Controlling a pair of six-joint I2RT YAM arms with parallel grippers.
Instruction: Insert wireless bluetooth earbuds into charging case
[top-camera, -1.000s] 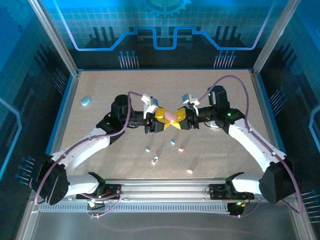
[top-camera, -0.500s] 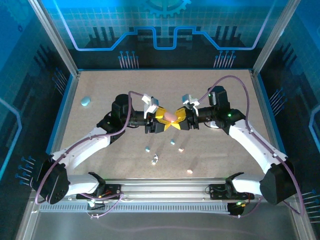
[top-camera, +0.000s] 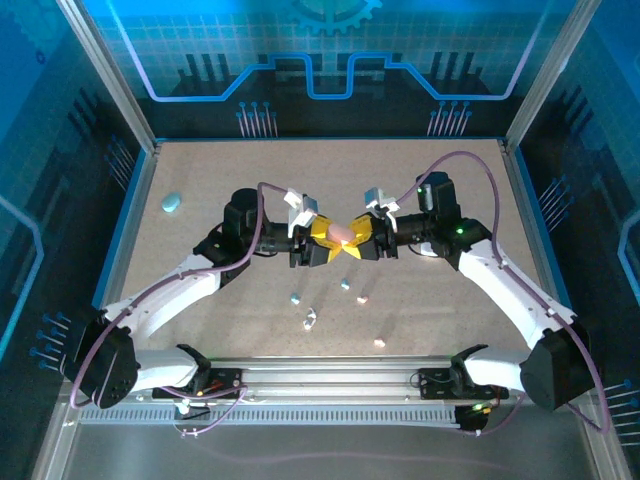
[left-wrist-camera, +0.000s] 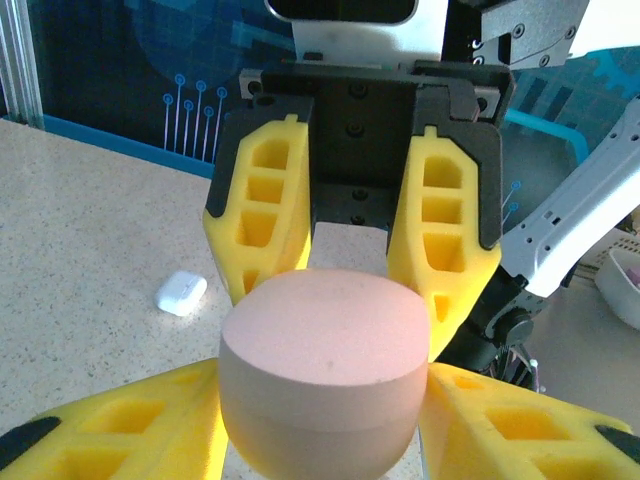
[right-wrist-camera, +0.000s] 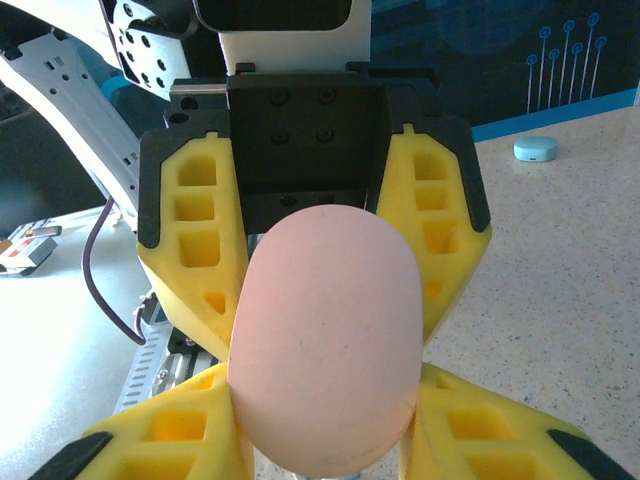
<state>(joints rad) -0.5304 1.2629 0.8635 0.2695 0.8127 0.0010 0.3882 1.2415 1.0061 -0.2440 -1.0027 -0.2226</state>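
Note:
A closed pink charging case (top-camera: 342, 233) hangs above the middle of the table, pinched from both sides. My left gripper (top-camera: 326, 245) is shut on its left end and my right gripper (top-camera: 358, 241) on its right end. In the left wrist view the case (left-wrist-camera: 322, 365) sits between my yellow fingers (left-wrist-camera: 120, 420), with the right gripper's fingers (left-wrist-camera: 262, 205) behind it. In the right wrist view the case (right-wrist-camera: 325, 340) stands rounded between my fingers (right-wrist-camera: 470, 430). Several tiny earbuds lie on the table nearer the arm bases: light blue (top-camera: 295, 298), white (top-camera: 310, 320), pink (top-camera: 363, 298).
A light blue case (top-camera: 172, 203) lies at the far left of the table, also seen as the blue case (right-wrist-camera: 536, 149) in the right wrist view. A white case (left-wrist-camera: 181, 292) lies on the table beyond the grippers. Another pink earbud (top-camera: 379, 343) sits near the front rail.

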